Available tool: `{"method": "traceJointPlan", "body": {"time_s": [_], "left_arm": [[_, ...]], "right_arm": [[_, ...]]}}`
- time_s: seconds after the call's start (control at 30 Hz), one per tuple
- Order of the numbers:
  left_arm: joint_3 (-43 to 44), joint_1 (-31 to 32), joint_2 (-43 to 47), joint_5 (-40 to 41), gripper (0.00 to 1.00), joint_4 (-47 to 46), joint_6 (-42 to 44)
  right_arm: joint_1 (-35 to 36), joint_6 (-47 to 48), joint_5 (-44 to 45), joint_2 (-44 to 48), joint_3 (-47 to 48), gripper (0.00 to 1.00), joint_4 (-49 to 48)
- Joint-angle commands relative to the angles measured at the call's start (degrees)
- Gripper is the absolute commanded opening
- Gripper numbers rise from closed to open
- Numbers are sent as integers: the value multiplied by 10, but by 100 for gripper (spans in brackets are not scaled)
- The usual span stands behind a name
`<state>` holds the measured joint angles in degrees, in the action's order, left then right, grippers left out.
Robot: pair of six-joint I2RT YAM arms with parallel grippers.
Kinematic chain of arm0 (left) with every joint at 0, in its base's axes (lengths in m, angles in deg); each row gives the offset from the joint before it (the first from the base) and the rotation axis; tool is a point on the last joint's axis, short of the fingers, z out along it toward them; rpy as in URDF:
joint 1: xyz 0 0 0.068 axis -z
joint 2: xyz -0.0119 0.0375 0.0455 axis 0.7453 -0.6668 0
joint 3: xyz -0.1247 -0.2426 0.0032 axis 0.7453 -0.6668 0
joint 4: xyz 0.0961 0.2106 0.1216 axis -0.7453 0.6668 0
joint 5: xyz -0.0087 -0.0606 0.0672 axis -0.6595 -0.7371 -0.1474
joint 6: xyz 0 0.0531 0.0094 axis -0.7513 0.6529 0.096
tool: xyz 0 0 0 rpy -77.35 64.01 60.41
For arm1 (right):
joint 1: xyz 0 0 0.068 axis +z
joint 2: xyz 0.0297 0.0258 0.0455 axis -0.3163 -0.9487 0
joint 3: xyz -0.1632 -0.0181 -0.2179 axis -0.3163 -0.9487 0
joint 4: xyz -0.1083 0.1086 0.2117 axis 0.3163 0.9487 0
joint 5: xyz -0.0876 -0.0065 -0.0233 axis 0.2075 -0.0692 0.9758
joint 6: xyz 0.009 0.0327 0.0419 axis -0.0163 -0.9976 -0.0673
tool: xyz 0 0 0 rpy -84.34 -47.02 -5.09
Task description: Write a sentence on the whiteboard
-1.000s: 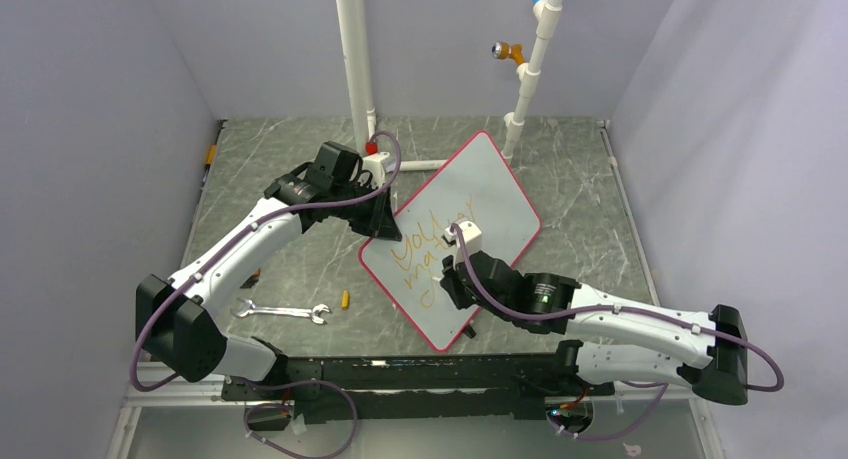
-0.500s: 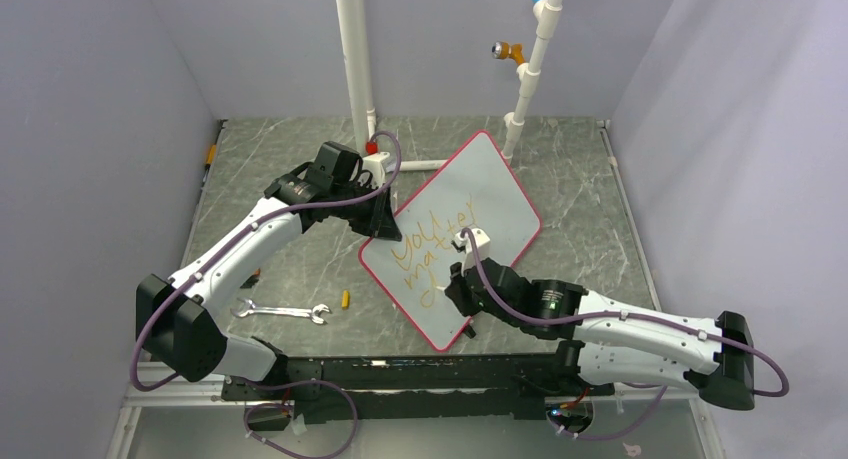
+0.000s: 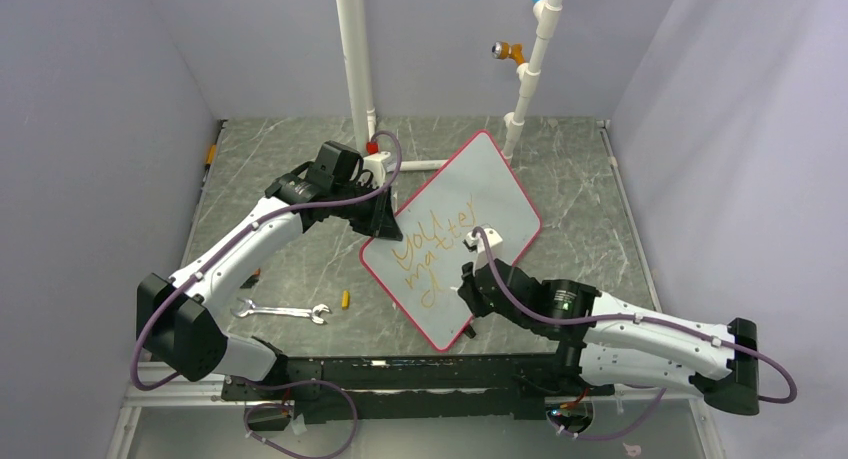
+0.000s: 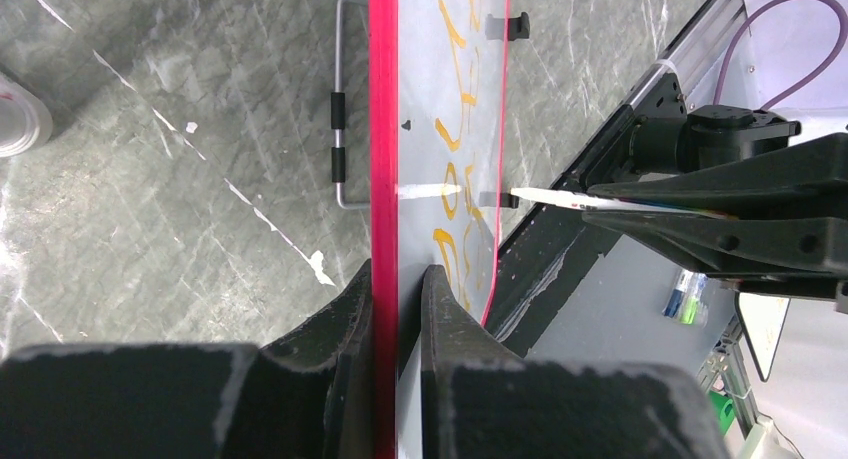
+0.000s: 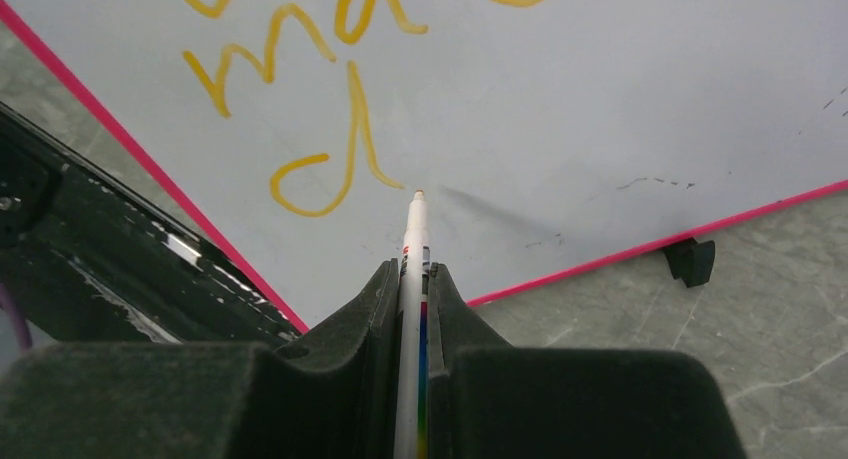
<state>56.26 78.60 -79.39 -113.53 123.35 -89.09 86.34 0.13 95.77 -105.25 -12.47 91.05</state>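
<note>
Barrel of marker [image 5: 412, 241] mostly hidden in clamped right fingers [image 5: 372, 304], tip pointing ahead onto whiteboard [image 3: 492, 191], sentence [image 3: 430, 249] beyond, left fingers [image 4: 352, 314] pinching its rim.

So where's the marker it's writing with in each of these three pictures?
Top external: not visible; the right gripper covers it, over the board's near half.
Left wrist: the marker pokes in from the right, white tip towards the board.
Right wrist: dead centre, clamped between the fingers, tip at the end of the last orange stroke.
Shared landmark: the whiteboard with its red rim, and the orange sentence.
</note>
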Motion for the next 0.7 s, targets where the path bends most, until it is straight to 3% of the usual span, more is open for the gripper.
{"method": "traceJointPlan", "body": {"time_s": [0.0, 0.67], "left_arm": [[12, -15, -9, 154, 0, -8, 49], [12, -15, -11, 154, 0, -8, 49]], "right_arm": [[-3, 6, 5, 4, 34, 0, -28], [-96, 32, -80, -38, -4, 0, -127]]}}
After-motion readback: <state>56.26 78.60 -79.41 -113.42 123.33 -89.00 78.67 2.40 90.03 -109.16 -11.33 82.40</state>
